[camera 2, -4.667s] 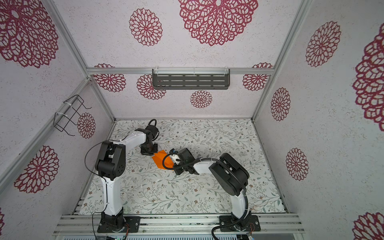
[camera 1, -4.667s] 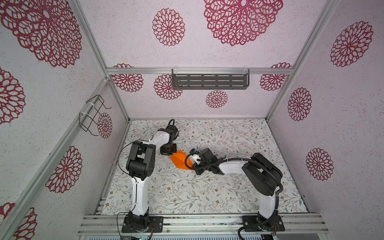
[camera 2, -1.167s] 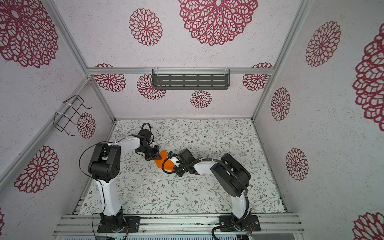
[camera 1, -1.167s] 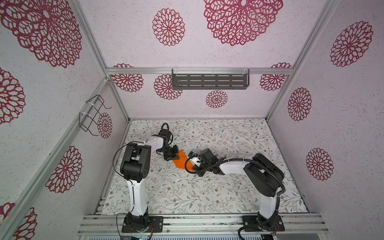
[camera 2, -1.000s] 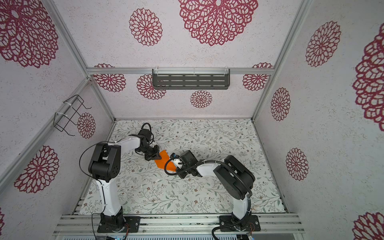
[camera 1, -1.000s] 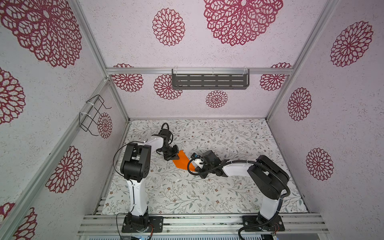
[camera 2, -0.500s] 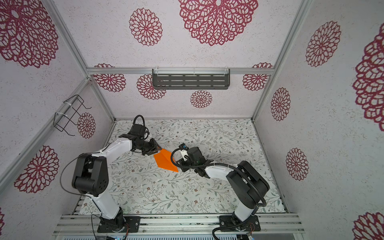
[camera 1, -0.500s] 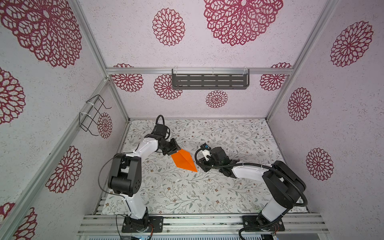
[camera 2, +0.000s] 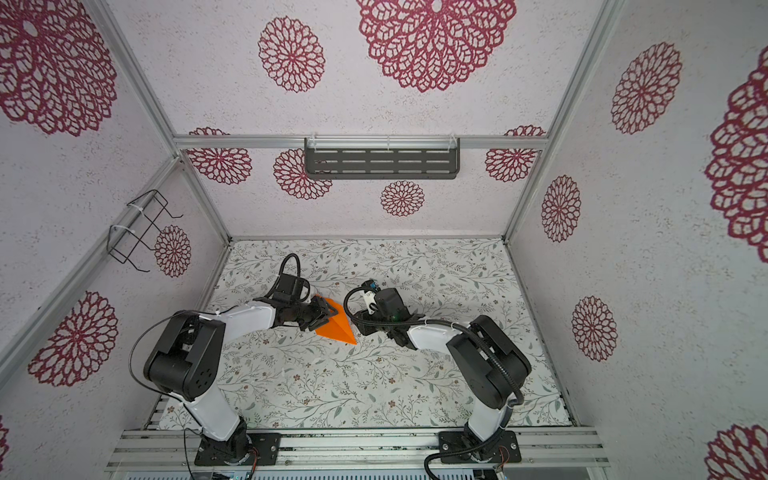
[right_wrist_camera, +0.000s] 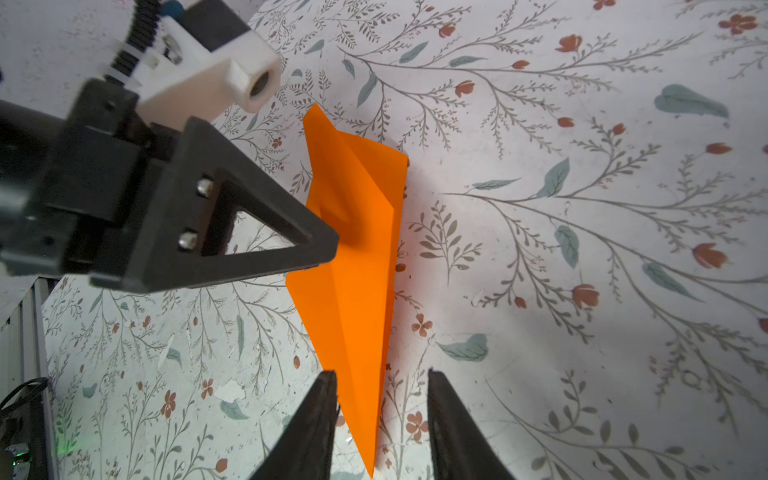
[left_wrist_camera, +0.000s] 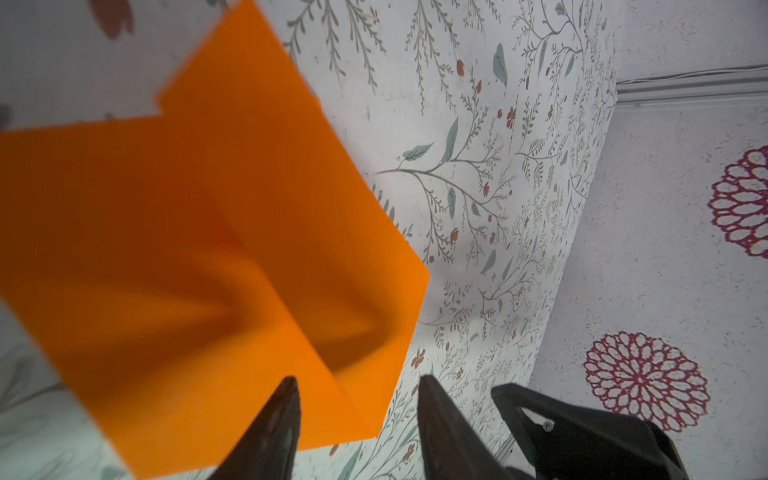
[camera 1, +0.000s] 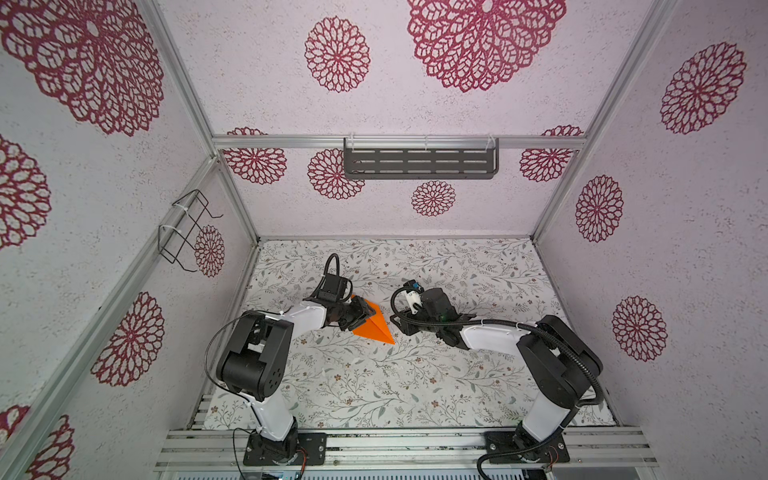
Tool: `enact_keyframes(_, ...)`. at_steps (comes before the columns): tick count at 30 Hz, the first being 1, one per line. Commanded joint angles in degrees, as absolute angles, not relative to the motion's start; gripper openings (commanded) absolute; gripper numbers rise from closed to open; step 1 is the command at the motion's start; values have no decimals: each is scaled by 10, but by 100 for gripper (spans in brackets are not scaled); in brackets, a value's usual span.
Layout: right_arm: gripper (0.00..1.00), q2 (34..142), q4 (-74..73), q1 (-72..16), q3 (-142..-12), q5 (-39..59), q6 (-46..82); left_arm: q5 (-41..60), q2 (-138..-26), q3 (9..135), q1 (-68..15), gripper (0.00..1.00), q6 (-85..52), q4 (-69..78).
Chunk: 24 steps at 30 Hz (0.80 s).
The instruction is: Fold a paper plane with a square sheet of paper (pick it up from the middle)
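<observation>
The orange square sheet of paper is folded into a paper plane (camera 1: 372, 327) (camera 2: 336, 325) that lies on the floral table mat with its sharp point toward the front right. My left gripper (camera 1: 360, 312) (camera 2: 322, 312) is open at the wide tail. In the left wrist view its fingertips (left_wrist_camera: 291, 384) straddle a tail corner of the plane (left_wrist_camera: 216, 249) without pinching it. My right gripper (camera 1: 398, 327) (camera 2: 360, 328) is open at the pointed end. In the right wrist view the plane's tip (right_wrist_camera: 365, 415) lies loose between that gripper's (right_wrist_camera: 380, 374) spread fingers.
The floral mat (camera 1: 415, 382) covers the table floor inside patterned walls. A grey slotted shelf (camera 1: 419, 164) hangs on the back wall and a black wire rack (camera 1: 187, 230) on the left wall. Aluminium rails (camera 1: 395, 449) with both arm bases run along the front edge.
Both grippers were shut on the plane a second ago; both have opened and drawn back a little. The plane now lies free on the mat.
</observation>
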<state>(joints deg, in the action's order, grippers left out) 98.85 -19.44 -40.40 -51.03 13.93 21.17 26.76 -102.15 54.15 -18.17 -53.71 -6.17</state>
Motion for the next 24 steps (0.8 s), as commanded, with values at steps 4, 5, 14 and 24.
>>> enact_keyframes(4, 40, 975, -219, -392, -515, 140, 232, 279, -1059, 556, -181, 36, -560, 12)
enact_keyframes(5, 41, 973, -221, -390, -514, 138, 234, 283, -1061, 555, -181, 33, -561, 21)
enact_keyframes(14, 47, 920, -265, -368, -476, 100, 255, 262, -1043, 567, -180, 9, -540, 4)
enact_keyframes(24, 52, 854, -237, -324, -462, 39, 269, 25, -983, 758, -191, 7, -358, -452)
